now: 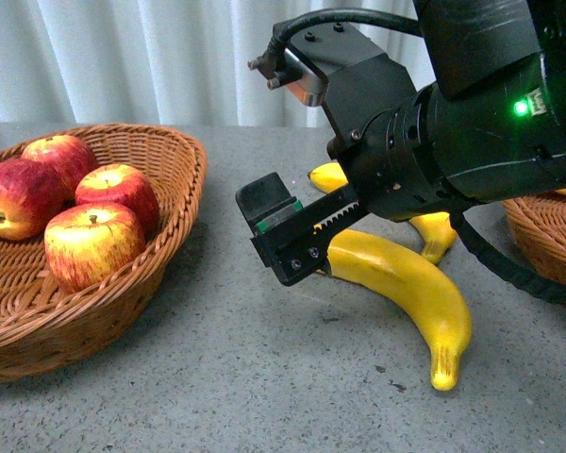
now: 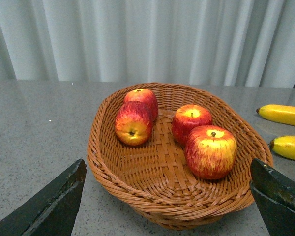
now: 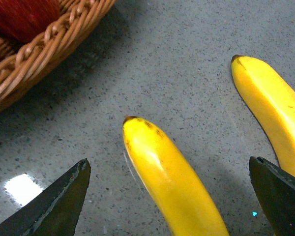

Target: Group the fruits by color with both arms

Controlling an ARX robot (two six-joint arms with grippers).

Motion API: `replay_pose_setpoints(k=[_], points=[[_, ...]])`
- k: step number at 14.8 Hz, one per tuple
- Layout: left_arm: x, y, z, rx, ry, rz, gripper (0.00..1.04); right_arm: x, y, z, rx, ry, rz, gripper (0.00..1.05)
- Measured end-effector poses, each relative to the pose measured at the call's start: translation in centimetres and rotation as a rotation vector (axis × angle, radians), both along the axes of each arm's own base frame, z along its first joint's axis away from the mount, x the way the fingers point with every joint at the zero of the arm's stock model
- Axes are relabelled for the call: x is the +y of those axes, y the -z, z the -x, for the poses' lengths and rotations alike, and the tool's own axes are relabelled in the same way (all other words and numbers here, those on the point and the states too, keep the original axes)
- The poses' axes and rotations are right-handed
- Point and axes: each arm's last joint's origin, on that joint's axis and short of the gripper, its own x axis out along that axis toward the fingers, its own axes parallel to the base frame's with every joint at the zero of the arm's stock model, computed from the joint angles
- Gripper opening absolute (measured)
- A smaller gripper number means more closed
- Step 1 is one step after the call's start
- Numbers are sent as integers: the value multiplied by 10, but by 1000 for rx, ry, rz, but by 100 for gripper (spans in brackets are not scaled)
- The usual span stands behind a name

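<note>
You have four glossy red apples (image 1: 92, 243) streaked with yellow, bunched together in the woven basket (image 1: 192, 159) on the left, the two nearest with their stems up. Two long, curved yellow bananas (image 1: 410, 288) lie close together on the grey table (image 1: 217, 377) to the right of it. The right gripper (image 3: 169, 196) hangs spread wide over one banana's end, and the left gripper (image 2: 169, 206), equally spread, faces the apples.

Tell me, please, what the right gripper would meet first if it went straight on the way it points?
Most likely the nearer banana: in the right wrist view it lies between the open fingers of the right gripper. Depth is unclear.
</note>
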Motion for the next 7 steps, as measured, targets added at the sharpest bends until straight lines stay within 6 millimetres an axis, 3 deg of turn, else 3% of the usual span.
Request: replay_pose_setpoints(k=[7], points=[[0,0,0,0,0,0,98,-8,11,-12,42,-11,101,98]])
